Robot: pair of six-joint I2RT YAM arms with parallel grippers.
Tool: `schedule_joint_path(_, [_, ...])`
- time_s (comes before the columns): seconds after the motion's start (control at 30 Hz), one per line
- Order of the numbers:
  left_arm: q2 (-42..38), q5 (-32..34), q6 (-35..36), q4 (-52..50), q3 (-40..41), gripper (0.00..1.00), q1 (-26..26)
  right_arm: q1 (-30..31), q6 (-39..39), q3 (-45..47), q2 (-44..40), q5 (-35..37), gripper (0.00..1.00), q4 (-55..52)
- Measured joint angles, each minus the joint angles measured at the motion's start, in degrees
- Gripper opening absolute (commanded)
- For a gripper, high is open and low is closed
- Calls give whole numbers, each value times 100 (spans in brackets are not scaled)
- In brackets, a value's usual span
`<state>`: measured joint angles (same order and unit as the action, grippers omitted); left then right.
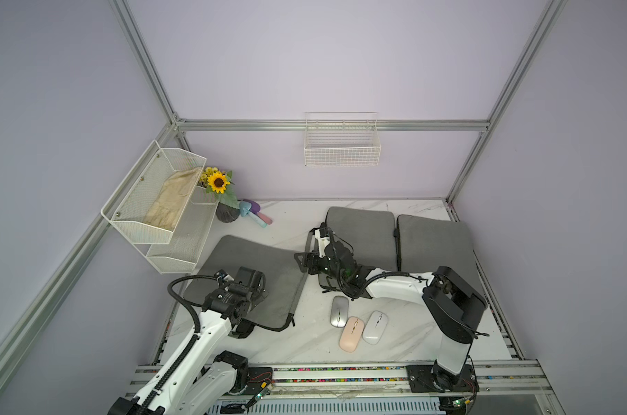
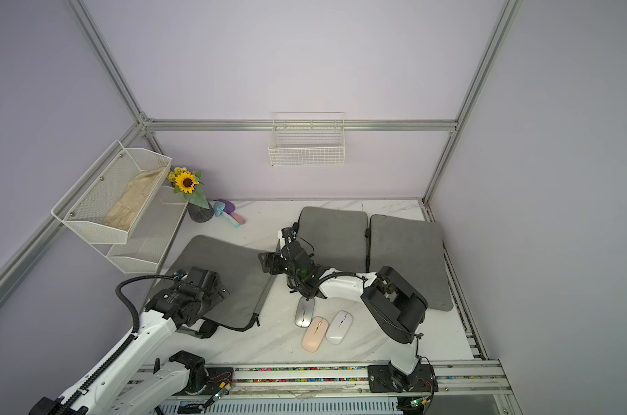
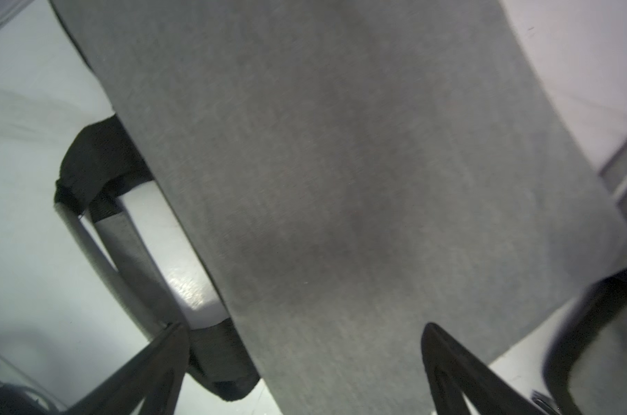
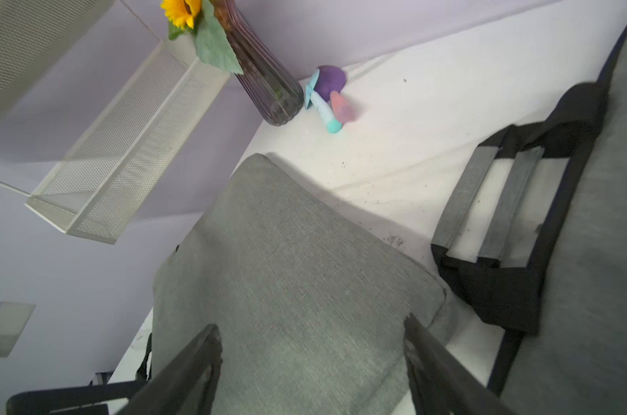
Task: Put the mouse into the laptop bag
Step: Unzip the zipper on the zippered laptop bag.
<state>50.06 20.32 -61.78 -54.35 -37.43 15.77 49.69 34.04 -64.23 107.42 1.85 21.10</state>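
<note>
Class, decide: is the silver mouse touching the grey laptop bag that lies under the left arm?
Apart. Both top views show bare table between the silver mouse and the laptop bag.

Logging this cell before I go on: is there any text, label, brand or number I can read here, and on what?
No text is readable.
Small white print on the left arm's black joint housing: too small to read.
Dark marking on the right arm's white wrist piece: blurred, unreadable.
Silver mouse, pink mouse, white mouse, left laptop bag: no lettering visible.
</note>
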Motion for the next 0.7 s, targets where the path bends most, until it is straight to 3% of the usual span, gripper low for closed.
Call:
schedule_joint_path(0.23, [-81,-136,-76,417,490,99,-293,271,-107,330,33,-251,64,-133])
schedule_joint_path(0.4, [992,-538,-13,1113,507,67,-304,968,-177,839,-424,-9,58,-173])
schedule_joint_path(0.47, [1349,-619,28,1318,503,61,-289,1274,-179,992,-575,98,57,-219])
schedule_joint_path(0.6, [1499,-590,33,1534,463,60,-214,1639,-157,1388,-789,229,55,-225])
schedule_joint_path(0.7, [1521,-570,46,1609,463,66,-208,1794,-149,1676,-802,323,54,-251])
